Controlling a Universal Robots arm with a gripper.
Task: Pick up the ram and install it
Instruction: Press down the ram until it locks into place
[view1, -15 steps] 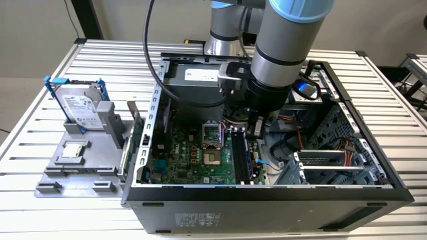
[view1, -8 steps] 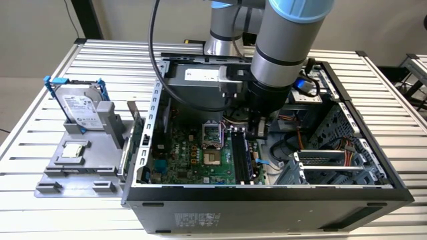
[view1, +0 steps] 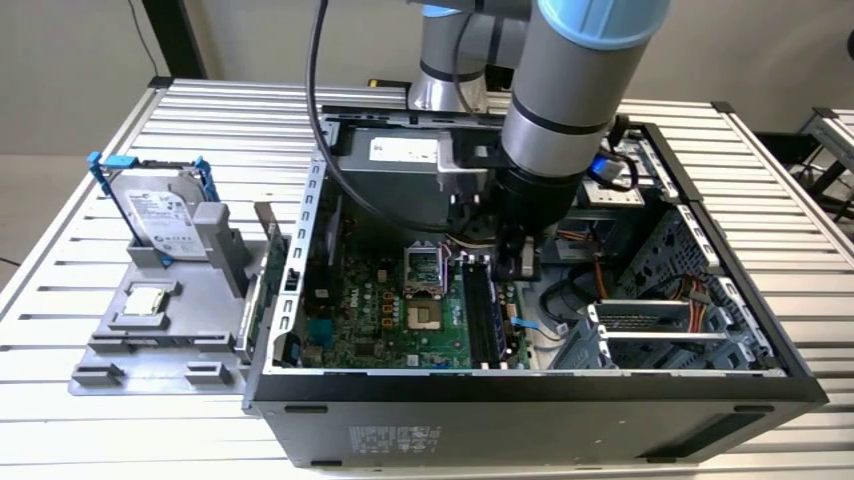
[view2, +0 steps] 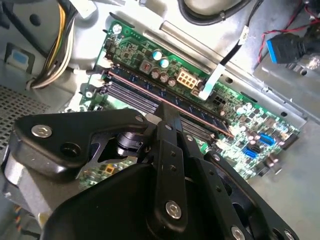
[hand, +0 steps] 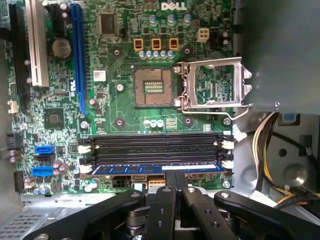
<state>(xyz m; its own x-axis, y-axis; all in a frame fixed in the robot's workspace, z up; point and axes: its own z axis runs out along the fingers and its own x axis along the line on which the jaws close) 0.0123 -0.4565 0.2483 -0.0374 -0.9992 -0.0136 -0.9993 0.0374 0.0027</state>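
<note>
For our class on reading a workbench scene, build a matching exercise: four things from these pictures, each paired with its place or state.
1. ram
2. processor socket
3. hard drive
4. gripper

a. upright in a blue frame, outside the case
b. lying along the outermost memory slot
c. empty, retention frame swung open
d. fingers together over the ram

Pairs: 1-b, 2-c, 3-a, 4-d

White logo print on motherboard (hand: 120, 107), hard drive label (view1: 163, 212) illegible

The tool (hand: 175, 176) covers the ram's (hand: 150, 169) near edge; the arm (view1: 567, 130) hides the case (view1: 747, 330) interior behind the tool.
</note>
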